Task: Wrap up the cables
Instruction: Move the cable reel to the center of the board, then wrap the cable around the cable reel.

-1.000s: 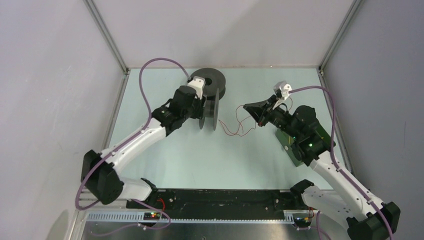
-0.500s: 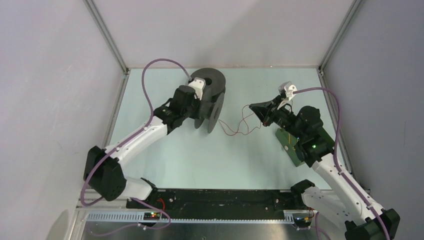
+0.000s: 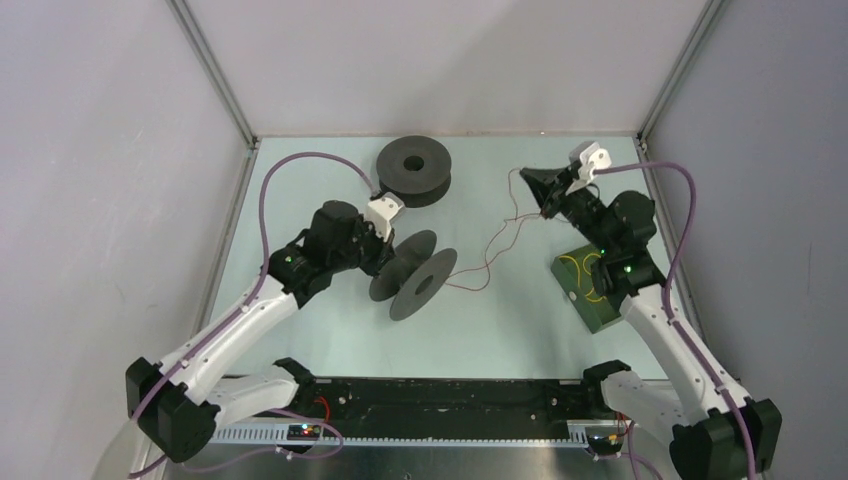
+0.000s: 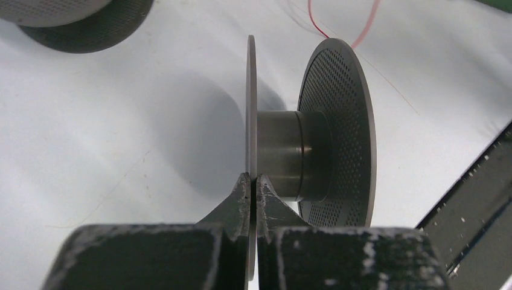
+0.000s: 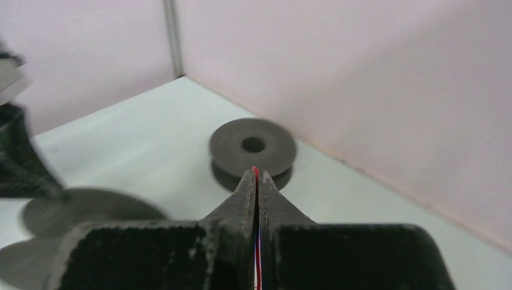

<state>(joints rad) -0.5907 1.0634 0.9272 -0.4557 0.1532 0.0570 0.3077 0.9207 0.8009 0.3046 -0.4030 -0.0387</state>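
The pale table [image 3: 500, 340] lies under both my arms. My left pincer [image 4: 253, 184] is clamped on the thin near flange of a dark grey spool [image 4: 284, 154], which stands on edge. Its hub sits just past my fingertips and the perforated far flange beyond that. The hub looks bare to me, with no turns on it yet. A second spool [image 3: 413, 170] lies flat on the table, well beyond my left pincer and straight ahead of my right one. A green board [image 3: 610, 310] rests on the table below and behind my right pincer, and the yellow cable [image 3: 572, 262] is looped on top of it, untouched.

My right pincer [image 5: 256, 176] is pressed together on the red cable [image 5: 255, 171], whose end just shows at the tips. From there the cable sags in loose curves down toward the spool that my left pincer holds. I cannot tell whether its other end is fixed to that spool.

I judge that winding the red cable is only now being set up, with the spool gripped and the cable end in hand. Next I would need to bring the cable between the flanges, lay it against the hub and carry it round under light tension, while my left pincer keeps the spool steady so the slack does not slip off the rim.
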